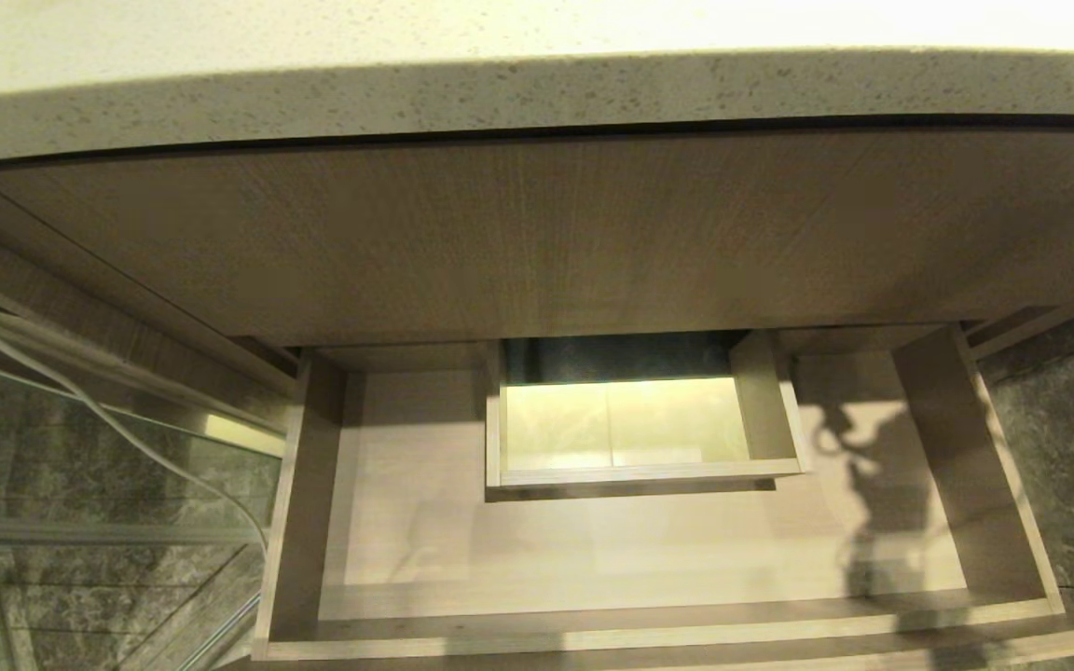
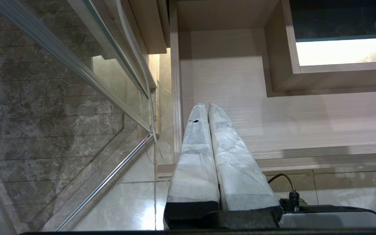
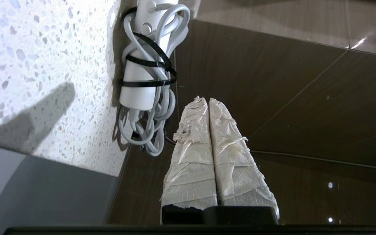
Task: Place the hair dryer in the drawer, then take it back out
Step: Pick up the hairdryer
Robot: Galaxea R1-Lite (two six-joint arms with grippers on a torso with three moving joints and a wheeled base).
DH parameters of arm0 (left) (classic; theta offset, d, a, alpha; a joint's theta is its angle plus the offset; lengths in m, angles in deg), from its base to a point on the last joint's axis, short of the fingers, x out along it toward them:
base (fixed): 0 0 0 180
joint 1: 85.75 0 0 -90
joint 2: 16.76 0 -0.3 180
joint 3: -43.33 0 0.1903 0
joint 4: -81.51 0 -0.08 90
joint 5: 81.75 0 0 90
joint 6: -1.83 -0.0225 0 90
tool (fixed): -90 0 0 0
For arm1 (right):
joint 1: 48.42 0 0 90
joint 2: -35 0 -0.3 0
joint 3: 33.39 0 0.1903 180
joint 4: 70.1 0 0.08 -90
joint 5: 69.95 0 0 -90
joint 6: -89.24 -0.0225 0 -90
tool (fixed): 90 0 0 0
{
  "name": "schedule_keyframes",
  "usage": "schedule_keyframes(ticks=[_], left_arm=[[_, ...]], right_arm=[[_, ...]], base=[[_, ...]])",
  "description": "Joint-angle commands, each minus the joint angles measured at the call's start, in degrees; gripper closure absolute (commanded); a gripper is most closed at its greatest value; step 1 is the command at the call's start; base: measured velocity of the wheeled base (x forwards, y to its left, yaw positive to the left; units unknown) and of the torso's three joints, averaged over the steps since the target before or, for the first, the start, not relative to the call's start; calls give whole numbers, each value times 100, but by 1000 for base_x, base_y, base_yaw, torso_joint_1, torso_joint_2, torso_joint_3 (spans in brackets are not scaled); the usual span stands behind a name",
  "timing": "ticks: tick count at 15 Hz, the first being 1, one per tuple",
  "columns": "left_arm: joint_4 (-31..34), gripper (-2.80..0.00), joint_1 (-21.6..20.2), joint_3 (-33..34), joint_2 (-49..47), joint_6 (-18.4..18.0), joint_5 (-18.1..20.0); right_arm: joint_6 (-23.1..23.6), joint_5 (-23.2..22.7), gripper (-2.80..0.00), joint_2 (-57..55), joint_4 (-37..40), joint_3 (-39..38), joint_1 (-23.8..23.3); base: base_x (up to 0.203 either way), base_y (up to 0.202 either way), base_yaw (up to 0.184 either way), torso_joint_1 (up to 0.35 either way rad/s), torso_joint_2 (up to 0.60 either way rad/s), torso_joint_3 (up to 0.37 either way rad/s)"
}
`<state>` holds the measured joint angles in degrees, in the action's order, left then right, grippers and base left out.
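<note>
No readable text, label, brand, number or sign on any surface in view.

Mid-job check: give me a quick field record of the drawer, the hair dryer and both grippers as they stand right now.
drawer: pulled open, nothing lying on its floor; walled cut-out at the middle back
hair dryer: lying on the speckled countertop at its edge, cord coiled and bound with dark ties; not in the drawer
right gripper: shut, holding nothing, tips beside the dryer's cord, not touching it
left gripper: shut, holding nothing, over the drawer's left front corner
task stage: dryer not yet picked up
</note>
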<state>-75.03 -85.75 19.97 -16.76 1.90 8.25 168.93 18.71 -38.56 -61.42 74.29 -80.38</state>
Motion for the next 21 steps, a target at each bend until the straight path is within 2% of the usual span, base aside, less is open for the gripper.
schedule_keyframes(ticks=[1, 5, 8, 14, 21], left_arm=[[-1, 0, 0, 0, 0, 1, 1], [-1, 0, 0, 0, 0, 1, -6], [-1, 0, 0, 0, 0, 1, -6], [-1, 0, 0, 0, 0, 1, -8], [-1, 0, 0, 0, 0, -7, 1]], right_arm=[[44, 132, 0, -385, -22, 219, 157], [-102, 154, 0, -562, 26, 419, 418], [-513, 130, 0, -570, 172, 512, 701], [-660, 64, 0, -722, 440, 1182, 762], [-708, 60, 0, -458, 452, 1150, 755]], base=[[0, 0, 0, 0, 0, 0], [0, 0, 0, 0, 0, 0], [0, 0, 0, 0, 0, 0], [0, 0, 0, 0, 0, 0], [0, 0, 0, 0, 0, 0]])
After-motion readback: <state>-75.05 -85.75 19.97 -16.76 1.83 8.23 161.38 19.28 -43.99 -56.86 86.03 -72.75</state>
